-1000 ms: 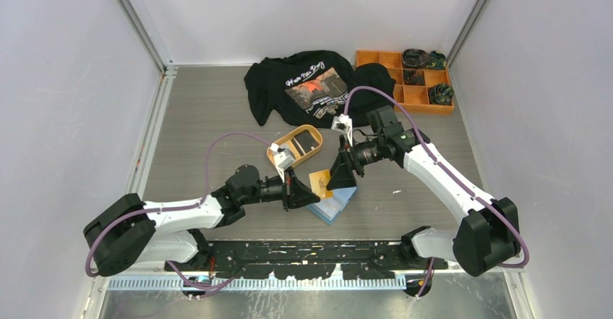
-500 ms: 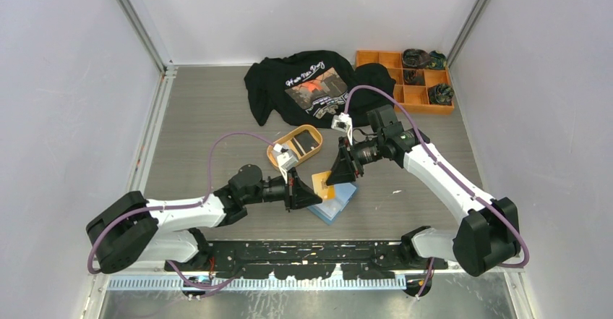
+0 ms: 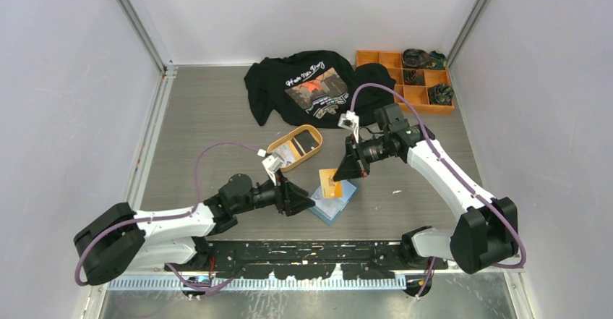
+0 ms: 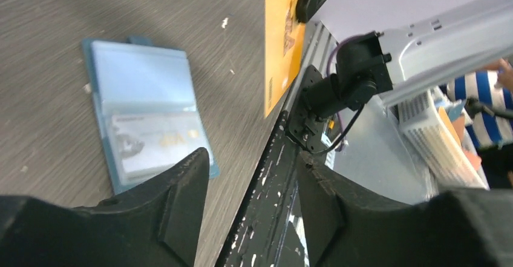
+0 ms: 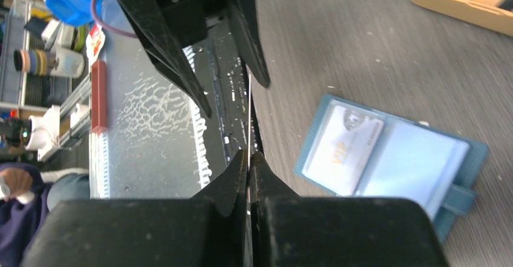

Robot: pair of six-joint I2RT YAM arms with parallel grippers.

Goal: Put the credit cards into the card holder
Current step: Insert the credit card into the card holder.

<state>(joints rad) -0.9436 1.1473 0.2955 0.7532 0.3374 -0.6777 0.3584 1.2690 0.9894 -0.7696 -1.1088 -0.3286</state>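
At the near left, the left gripper (image 3: 306,199) is seen low over the table (image 3: 202,127) with its jaws parted about halfway and nothing between them; it is aimed rightward at the card holder.

Just to its right, the card holder (image 3: 337,203) is laid open and flat on the table, inner pockets up. Its long axis is set from near-left to far-right, and the snap tab appears to be at the right-hand end. One light card (image 5: 343,141) is already lodged in a pocket, and the neighbouring pocket looks unfilled.

Above the holder's far edge, an orange-tan card (image 3: 331,183) is held clear of the table. It is tilted rather than flat, with its long axis running roughly far to near and its free short edge pointed down towards the holder. It is pinched at its upper end by the right gripper (image 3: 350,172), whose jaws are closed tight on it.

The step in hand is judged to be the insertion of this card. For the next move, the free edge would need to be squared to the pocket's mouth and slid in at a shallow angle, and the holder may need to be pinned by the left jaws.

More cards are left in the orange oval tray (image 3: 314,156), further back.
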